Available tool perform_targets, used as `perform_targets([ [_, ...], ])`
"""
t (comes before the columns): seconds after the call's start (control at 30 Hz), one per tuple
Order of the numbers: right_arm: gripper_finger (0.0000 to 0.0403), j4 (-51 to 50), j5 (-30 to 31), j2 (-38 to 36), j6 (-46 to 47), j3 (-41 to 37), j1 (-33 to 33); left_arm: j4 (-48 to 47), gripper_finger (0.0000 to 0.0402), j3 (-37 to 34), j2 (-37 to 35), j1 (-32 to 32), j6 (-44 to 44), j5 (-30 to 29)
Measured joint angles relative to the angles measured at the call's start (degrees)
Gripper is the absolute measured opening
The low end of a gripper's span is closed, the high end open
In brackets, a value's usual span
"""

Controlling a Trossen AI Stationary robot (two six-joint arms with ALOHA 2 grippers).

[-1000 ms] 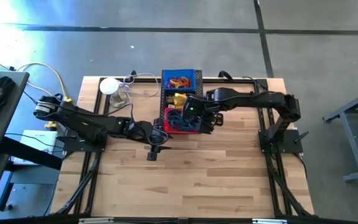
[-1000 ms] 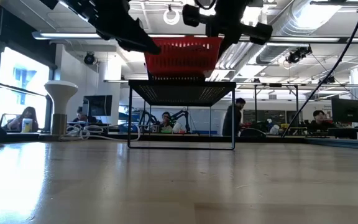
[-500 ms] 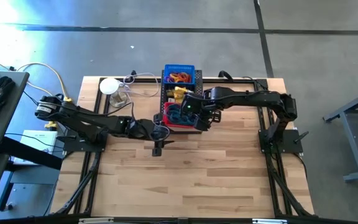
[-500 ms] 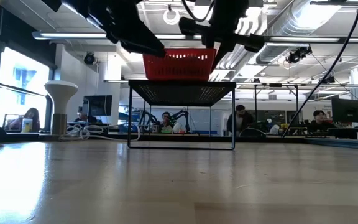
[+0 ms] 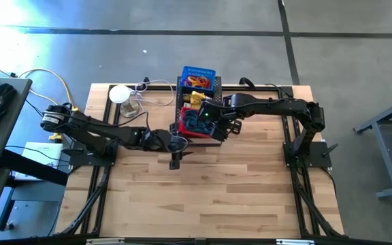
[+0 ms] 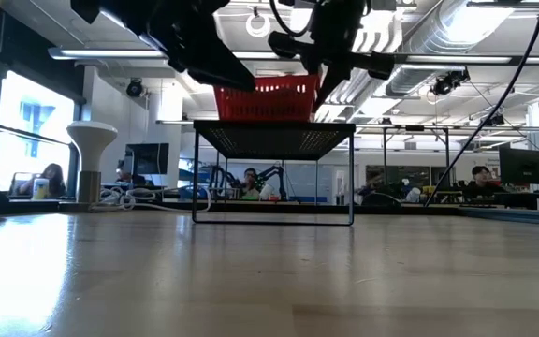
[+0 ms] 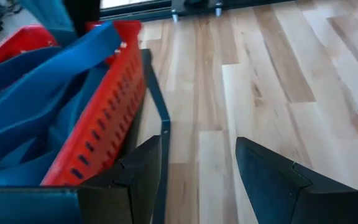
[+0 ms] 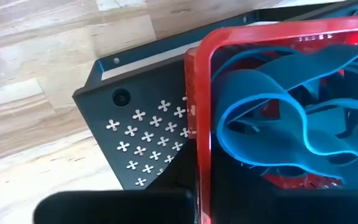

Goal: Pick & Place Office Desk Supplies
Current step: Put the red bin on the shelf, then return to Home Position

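A red basket [image 5: 193, 125] full of large blue rubber-band loops [image 8: 278, 112] is at the near end of a black perforated rack [image 8: 142, 124]. It also shows in the low view [image 6: 265, 98], at the rack's top. Farther back on the rack are yellow pieces [image 5: 194, 101] and a blue basket [image 5: 197, 73] holding small orange and red loops. My right gripper [image 5: 214, 125] is shut on the red basket's right side. My left gripper [image 7: 197, 180] is open and empty beside the basket's near left corner [image 7: 120, 37]. My right gripper holds the red basket by its rim [image 8: 202, 180], with one dark finger [image 8: 117, 208] outside the wall. The finger inside is hidden by the basket. It comes from above and from the table's right. The basket stays level at the rack's top. Whether it rests there I cannot tell.
A white lamp-like stand [image 5: 120, 94] and coiled cables [image 5: 148, 87] are at the far left of the wooden table [image 5: 209, 197]. The rack's black frame edge [image 7: 160, 118] runs close by my left fingers. People sit at desks in the room beyond.
My right gripper has carried the red basket toward the table's far edge and a little down, until it sits over the rack's near end. My left gripper has followed toward the far right, closer to the basket, and has stayed open.
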Motion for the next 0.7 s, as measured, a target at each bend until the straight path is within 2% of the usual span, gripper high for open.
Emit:
perform_targets([
  [0.3,0.0023,1.01,-0.96,0.0,1.12,0.0,0.13,0.45,0.0198,0.0,0.0,1.32,-1.29,-0.08],
  [0.7,0.0115,1.25,0.52,0.0,3.91,0.09,0.2,0.45,0.0198,0.0,0.0,1.3,-0.87,-0.06],
])
